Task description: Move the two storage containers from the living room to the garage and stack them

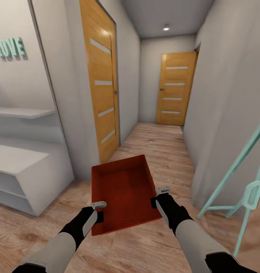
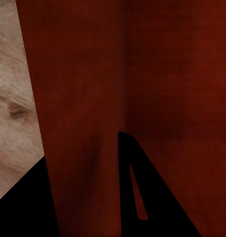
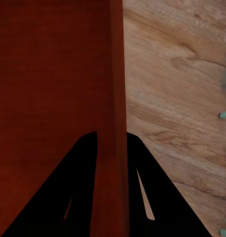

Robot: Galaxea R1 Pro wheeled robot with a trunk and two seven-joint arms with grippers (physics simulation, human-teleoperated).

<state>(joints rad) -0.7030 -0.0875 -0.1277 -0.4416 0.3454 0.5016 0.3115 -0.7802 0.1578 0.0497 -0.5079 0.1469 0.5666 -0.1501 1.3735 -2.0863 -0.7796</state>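
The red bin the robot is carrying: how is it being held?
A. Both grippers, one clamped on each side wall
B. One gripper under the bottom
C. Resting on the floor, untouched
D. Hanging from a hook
A: in the head view the storage container hangs above the wood floor between the left gripper and right gripper, and each wrist view shows fingers straddling a side wall.

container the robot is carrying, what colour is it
Orange-red all over, walls and bottom alike; the storage container shows best in the head view.
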